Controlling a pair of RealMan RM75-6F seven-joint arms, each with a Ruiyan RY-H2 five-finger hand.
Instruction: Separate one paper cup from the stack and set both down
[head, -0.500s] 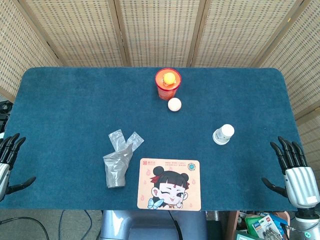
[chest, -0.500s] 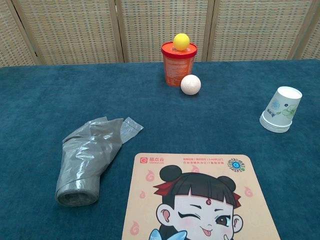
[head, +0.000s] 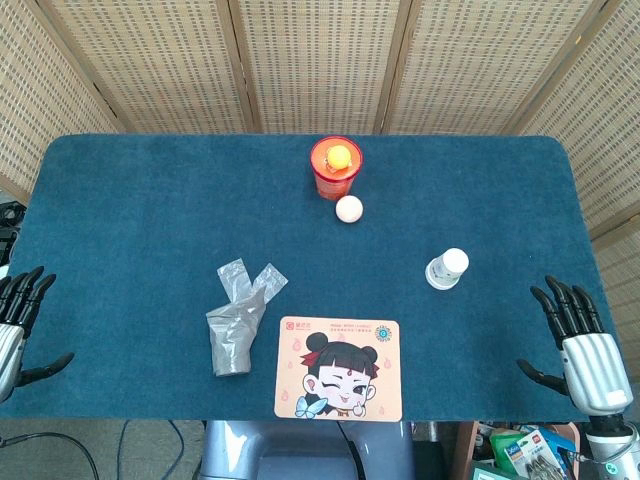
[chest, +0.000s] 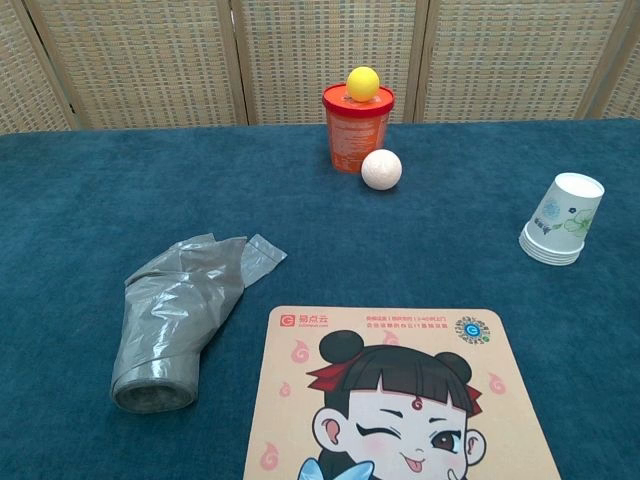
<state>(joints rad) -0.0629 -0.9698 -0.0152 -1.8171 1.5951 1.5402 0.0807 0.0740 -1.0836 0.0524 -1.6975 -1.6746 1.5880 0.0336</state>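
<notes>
The stack of white paper cups (head: 446, 268) stands upside down on the blue table, right of centre; the chest view shows its patterned side (chest: 562, 219) with several rims at the base. My right hand (head: 580, 340) is at the table's front right corner, fingers spread, holding nothing, well away from the cups. My left hand (head: 18, 318) is at the front left edge, also spread and empty. Neither hand appears in the chest view.
A red cup (head: 335, 166) with a yellow ball (head: 340, 156) on top stands at the back centre, a white ball (head: 349, 208) just in front. A crumpled grey plastic bag (head: 238, 318) and a cartoon mouse pad (head: 338, 368) lie near the front.
Both hands are about where they were. The cups and other objects have not moved.
</notes>
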